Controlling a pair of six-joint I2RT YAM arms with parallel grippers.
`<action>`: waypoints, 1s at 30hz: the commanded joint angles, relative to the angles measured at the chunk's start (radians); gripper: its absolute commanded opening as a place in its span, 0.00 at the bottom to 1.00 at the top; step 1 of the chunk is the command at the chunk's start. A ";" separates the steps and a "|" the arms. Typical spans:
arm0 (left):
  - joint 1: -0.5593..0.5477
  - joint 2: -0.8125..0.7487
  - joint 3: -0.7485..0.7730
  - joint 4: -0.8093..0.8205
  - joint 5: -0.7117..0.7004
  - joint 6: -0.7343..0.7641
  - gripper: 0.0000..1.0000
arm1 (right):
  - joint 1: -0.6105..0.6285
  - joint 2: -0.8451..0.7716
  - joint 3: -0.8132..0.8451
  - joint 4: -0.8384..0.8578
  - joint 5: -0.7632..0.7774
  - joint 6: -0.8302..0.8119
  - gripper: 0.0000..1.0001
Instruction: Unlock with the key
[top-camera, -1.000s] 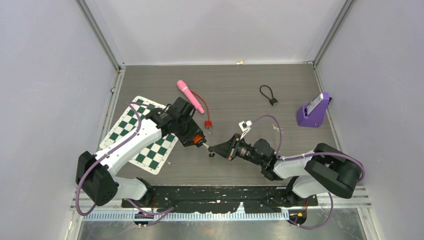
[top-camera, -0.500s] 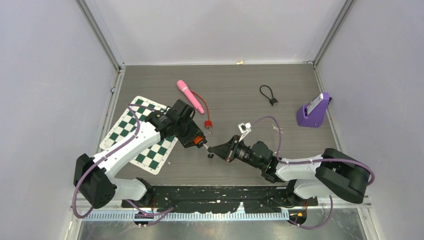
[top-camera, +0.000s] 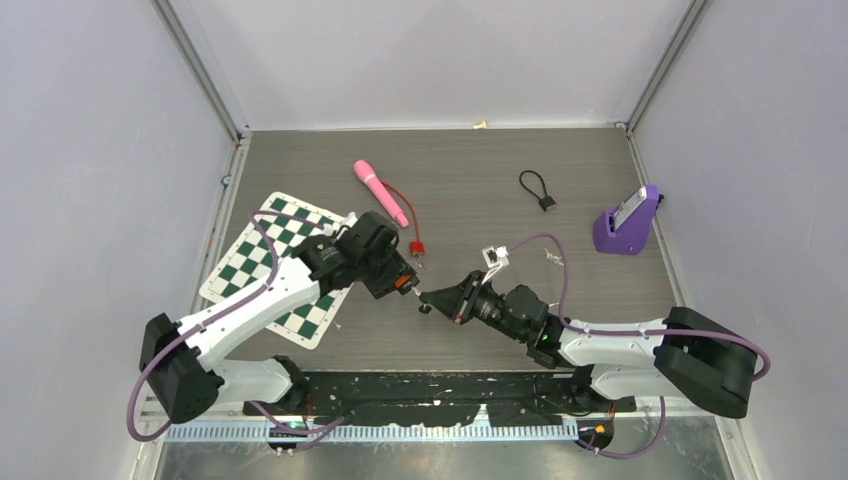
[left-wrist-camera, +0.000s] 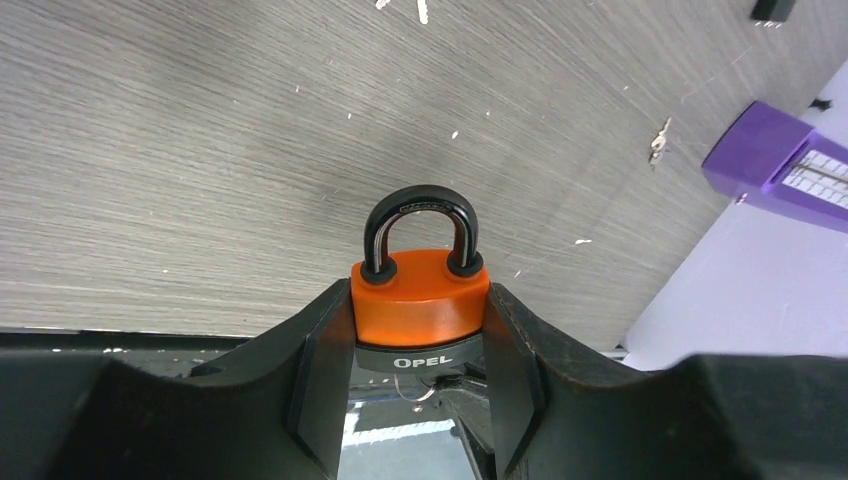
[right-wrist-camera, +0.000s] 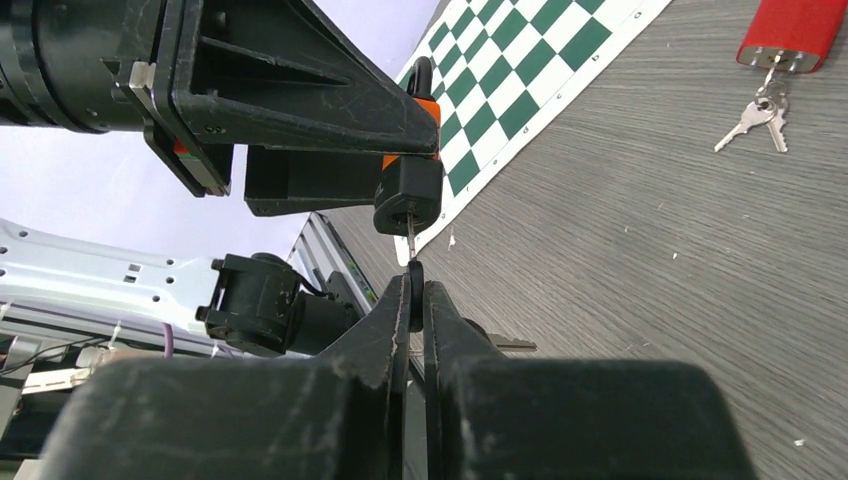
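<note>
L pincer (top-camera: 396, 281) clamps padlock (left-wrist-camera: 420, 300); R pincer (right-wrist-camera: 415, 292) pinches key (right-wrist-camera: 410, 236), blade seemingly in keyhole. Twist on-axis, no side load.

From the top external: hung high above and behind the 2 arm bases, looked steeply down over the whole table (top-camera: 560, 190). From the left wrist: sat close behind the left gripper (left-wrist-camera: 418, 292), faced out past the padlock (left-wrist-camera: 420, 305) toward the purple stand (left-wrist-camera: 770, 155). From the right wrist: sat equally close behind the right gripper (right-wrist-camera: 415, 290), faced along the key (right-wrist-camera: 411, 232) toward the chessboard mat (right-wrist-camera: 520, 70). Shared the padlock across all 3.
</note>
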 joint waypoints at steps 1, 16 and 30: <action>-0.068 -0.091 -0.044 0.074 0.052 -0.103 0.33 | -0.008 -0.024 0.045 0.106 0.103 -0.034 0.05; -0.120 -0.206 -0.127 0.294 0.101 -0.244 0.29 | 0.039 0.082 0.061 0.315 0.117 -0.258 0.05; -0.184 -0.211 -0.099 0.349 0.115 -0.157 0.26 | -0.010 -0.041 0.104 0.233 0.011 -0.363 0.05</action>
